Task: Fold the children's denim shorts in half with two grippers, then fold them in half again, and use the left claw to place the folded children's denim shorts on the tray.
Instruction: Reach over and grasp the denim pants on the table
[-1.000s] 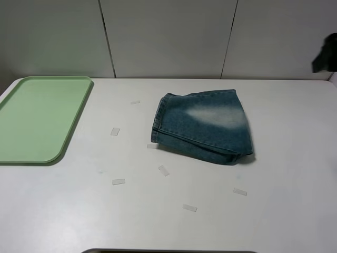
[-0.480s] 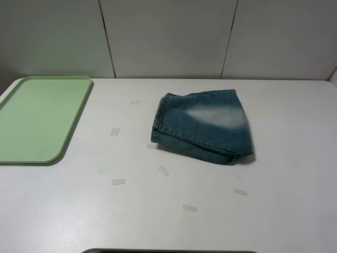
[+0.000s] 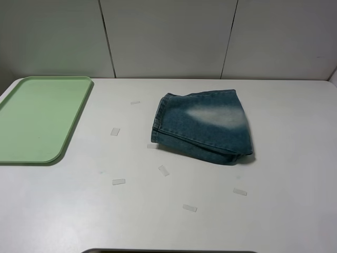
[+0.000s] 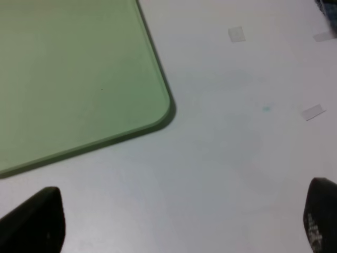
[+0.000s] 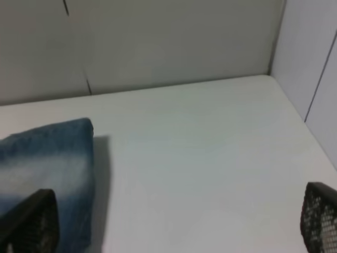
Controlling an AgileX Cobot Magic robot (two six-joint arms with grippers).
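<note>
The children's denim shorts (image 3: pixel 202 126) lie folded in a blue, faded bundle at the middle of the white table, waistband to the left. The pale green tray (image 3: pixel 37 118) sits bare at the far left. Neither arm shows in the exterior high view. In the left wrist view my left gripper (image 4: pixel 184 219) is open over bare table beside the tray (image 4: pixel 79 68) corner, holding nothing. In the right wrist view my right gripper (image 5: pixel 178 219) is open too, above the table, with one end of the shorts (image 5: pixel 50 163) beside one black finger (image 5: pixel 34 224).
Several small pale tape strips (image 3: pixel 118 182) lie scattered on the table around the shorts. Grey panel walls (image 3: pixel 168 37) close off the back, and a side wall (image 5: pixel 310 63) rises at the table's right edge.
A dark part of the right arm at the right edge of the exterior high view one second ago has gone out of sight. Shorts and tray have not moved.
</note>
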